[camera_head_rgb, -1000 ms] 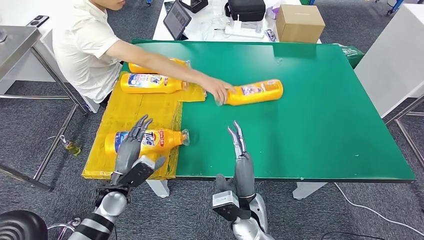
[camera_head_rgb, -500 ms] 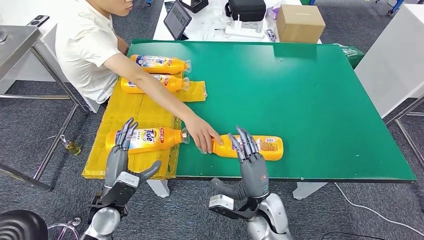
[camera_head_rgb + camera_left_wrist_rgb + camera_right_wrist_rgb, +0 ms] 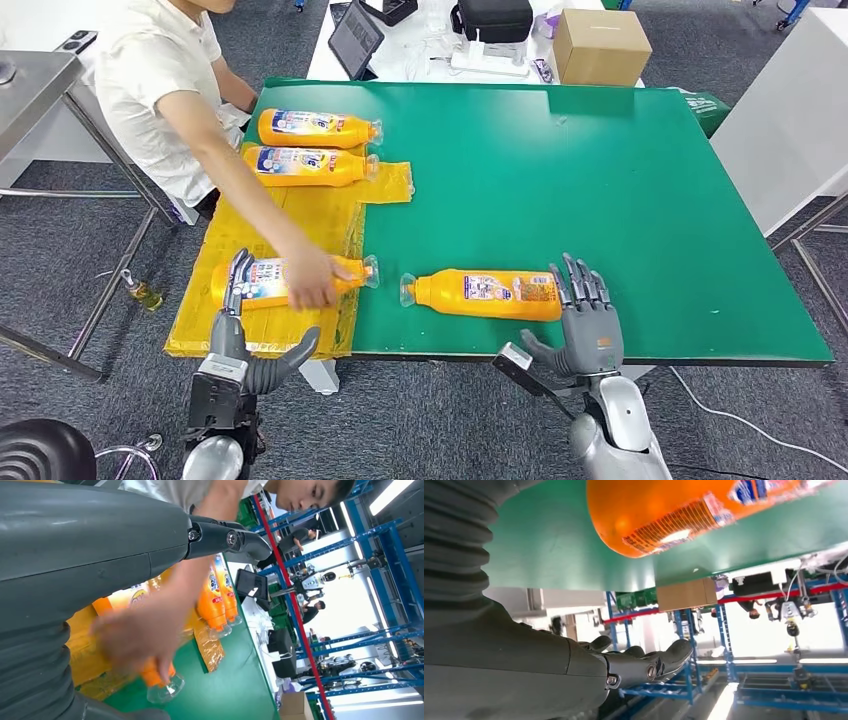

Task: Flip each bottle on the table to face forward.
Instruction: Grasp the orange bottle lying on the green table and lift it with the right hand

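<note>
An orange bottle [image 3: 485, 294] lies on its side near the front edge of the green table [image 3: 620, 180], cap pointing left. My right hand [image 3: 585, 322] is open just beyond its base, fingers spread and touching nothing. The right wrist view shows that bottle's base [image 3: 659, 515] close above my fingers [image 3: 649, 665]. My left hand [image 3: 237, 330] is open at the table's front left, just short of a second bottle [image 3: 262, 281] on the yellow sheet [image 3: 290, 215]. A person's hand [image 3: 308, 285] rests on that bottle and looks blurred in the left wrist view [image 3: 140, 635]. Two more bottles [image 3: 315, 127] [image 3: 300, 165] lie at the back left.
The person [image 3: 160, 80] stands at the table's left side, reaching across the yellow sheet. Behind the green table is a white table with a cardboard box [image 3: 598, 45], a tablet [image 3: 353, 38] and a black bag [image 3: 492, 18]. A metal table [image 3: 30, 80] stands at far left.
The person slid one bottle from mid-table to the front edge, let go, and moved their hand onto the front-left bottle. My right hand shifted right to the bottle's base. My left hand drew back.
</note>
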### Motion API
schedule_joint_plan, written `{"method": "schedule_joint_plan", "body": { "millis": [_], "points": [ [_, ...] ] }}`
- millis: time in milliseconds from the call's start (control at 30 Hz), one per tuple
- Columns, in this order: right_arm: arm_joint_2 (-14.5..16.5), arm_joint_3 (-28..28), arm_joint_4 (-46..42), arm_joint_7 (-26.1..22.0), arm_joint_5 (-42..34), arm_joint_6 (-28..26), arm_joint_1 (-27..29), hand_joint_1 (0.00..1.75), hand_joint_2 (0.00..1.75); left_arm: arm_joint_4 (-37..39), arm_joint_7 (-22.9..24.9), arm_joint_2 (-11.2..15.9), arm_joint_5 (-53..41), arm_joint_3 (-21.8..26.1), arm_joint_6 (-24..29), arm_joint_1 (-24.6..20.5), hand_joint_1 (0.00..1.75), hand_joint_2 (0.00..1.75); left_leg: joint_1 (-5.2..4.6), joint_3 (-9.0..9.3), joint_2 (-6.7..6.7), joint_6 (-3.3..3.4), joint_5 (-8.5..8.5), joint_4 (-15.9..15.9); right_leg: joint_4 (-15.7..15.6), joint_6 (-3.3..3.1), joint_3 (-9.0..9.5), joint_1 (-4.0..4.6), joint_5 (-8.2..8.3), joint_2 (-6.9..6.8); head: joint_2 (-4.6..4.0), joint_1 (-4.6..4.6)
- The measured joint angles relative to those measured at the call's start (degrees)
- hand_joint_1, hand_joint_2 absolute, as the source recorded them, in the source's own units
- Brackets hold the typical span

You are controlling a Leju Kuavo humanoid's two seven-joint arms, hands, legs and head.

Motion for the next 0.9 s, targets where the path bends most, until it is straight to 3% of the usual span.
{"method": "schedule_joint_plan", "body": {
  "millis": [367,900],
  "points": [
    [-2.90,2.50,7.87,6.10,2.68,-0.02,-5.34,0.00,1.75,0.08,-0.45,-1.03,2.96,-0.13,0.07,-0.61,0.00,1.75,-0.02,-0.01,0.03,0.03,0.02,0.00,0.00,0.01,0.01,-0.01,0.02,0.00,0.00,0.01],
    [-4.18,10.80,27.66,6.64,-2.68,2.69,-17.56,0.00,1.75,2.93,-0.90,-2.13,5.22,-2.16,-0.62,-4.32,0.00,1.75,-0.01,0.03,0.10,0.06,0.06,0.01,0.00,0.01,0.02,-0.01,0.03,0.01,0.00,0.01]
  ]
}}
